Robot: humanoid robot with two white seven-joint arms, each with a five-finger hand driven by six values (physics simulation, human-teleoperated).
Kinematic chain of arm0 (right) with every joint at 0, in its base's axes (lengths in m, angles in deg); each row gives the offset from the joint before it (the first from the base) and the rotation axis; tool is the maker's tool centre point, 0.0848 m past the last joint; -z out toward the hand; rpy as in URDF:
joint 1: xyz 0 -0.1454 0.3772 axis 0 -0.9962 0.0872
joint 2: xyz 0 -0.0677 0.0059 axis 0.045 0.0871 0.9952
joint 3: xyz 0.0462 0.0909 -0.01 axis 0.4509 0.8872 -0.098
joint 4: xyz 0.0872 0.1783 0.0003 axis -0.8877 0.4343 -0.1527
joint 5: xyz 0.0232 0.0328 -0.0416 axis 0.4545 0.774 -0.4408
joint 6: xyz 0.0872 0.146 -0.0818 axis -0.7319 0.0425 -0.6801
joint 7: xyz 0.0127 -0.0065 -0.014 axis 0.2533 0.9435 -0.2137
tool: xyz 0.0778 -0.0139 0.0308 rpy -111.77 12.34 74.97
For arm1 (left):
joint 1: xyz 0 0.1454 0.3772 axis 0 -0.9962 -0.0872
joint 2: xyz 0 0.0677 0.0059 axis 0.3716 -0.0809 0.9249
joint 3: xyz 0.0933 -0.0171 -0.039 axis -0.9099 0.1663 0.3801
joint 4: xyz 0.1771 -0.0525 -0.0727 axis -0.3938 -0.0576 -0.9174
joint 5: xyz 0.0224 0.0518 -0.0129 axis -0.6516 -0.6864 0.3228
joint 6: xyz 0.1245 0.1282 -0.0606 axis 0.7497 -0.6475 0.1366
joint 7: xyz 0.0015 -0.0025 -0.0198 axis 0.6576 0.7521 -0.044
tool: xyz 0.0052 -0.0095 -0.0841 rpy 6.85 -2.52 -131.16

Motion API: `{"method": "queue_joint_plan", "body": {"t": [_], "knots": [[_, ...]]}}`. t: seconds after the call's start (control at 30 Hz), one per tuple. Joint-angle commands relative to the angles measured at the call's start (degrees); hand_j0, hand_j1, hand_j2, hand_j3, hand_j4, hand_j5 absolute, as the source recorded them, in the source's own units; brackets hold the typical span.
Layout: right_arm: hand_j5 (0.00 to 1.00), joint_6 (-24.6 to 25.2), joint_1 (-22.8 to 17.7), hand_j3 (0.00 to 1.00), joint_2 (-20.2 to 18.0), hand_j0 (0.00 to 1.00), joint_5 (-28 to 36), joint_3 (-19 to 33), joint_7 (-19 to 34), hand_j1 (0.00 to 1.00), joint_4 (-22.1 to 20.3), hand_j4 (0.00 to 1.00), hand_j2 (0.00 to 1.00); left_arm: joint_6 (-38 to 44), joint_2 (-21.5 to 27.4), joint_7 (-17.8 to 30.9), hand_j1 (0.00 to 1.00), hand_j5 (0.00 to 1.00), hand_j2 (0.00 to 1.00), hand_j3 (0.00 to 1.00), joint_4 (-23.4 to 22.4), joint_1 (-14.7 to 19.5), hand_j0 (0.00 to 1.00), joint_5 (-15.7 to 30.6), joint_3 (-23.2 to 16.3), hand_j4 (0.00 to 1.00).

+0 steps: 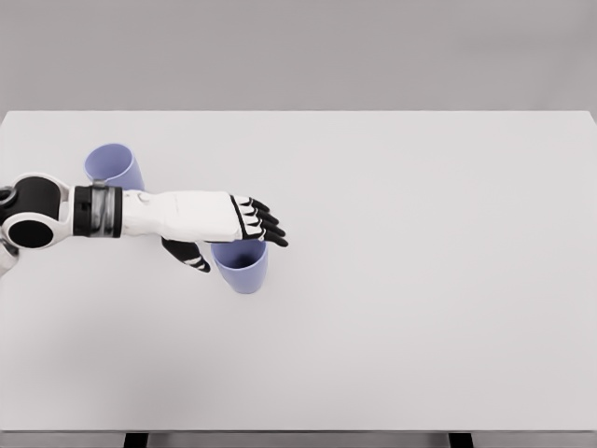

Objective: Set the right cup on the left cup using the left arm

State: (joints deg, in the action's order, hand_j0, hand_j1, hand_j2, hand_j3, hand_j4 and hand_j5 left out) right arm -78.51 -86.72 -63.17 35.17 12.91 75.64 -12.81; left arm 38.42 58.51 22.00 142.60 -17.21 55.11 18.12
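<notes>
Two light blue cups stand upright on the white table (420,280). The left cup (114,166) is at the far left, just behind my left forearm. The right cup (242,269) stands nearer the table's middle. My left hand (239,246) reaches in from the left and hovers at this cup's rim. Its black fingers (266,224) stretch out over the far side of the rim, and the thumb (193,257) points down on the cup's left side. The fingers are spread, and I see no closed grip on the cup. My right arm is out of view.
The table's far edge runs along the top, below a grey wall, and its front edge lies near the picture's bottom. My left forearm (168,215) lies across the space between the two cups.
</notes>
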Motion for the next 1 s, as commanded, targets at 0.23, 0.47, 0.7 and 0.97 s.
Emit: {"method": "queue_joint_plan", "body": {"t": [0.23,0.47,0.7,0.97], "knots": [[1.00,0.00,0.00,1.00,0.00,1.00,-0.01,0.00,0.01,1.00,0.01,1.00,1.00,0.11,-0.10,-0.16,0.74,0.74,0.74,0.74,0.08,-0.53,0.74,-0.66,0.27,0.74],[1.00,0.00,0.00,1.00,0.00,1.00,-0.01,0.00,0.01,1.00,0.01,1.00,1.00,0.11,0.07,-0.07,0.63,0.63,0.63,0.63,0.08,-0.97,0.63,-0.13,0.36,0.63],[1.00,0.00,0.00,1.00,0.00,1.00,-0.01,0.00,0.01,1.00,0.01,1.00,1.00,0.11,2.36,0.10,0.60,0.60,0.60,0.60,2.19,-0.62,0.60,3.65,1.68,0.60],[1.00,0.00,0.00,1.00,0.00,1.00,-0.01,0.00,0.01,1.00,0.01,1.00,1.00,0.11,9.04,0.37,0.58,0.58,0.58,0.58,4.30,2.19,0.58,9.36,1.77,0.58]]}}
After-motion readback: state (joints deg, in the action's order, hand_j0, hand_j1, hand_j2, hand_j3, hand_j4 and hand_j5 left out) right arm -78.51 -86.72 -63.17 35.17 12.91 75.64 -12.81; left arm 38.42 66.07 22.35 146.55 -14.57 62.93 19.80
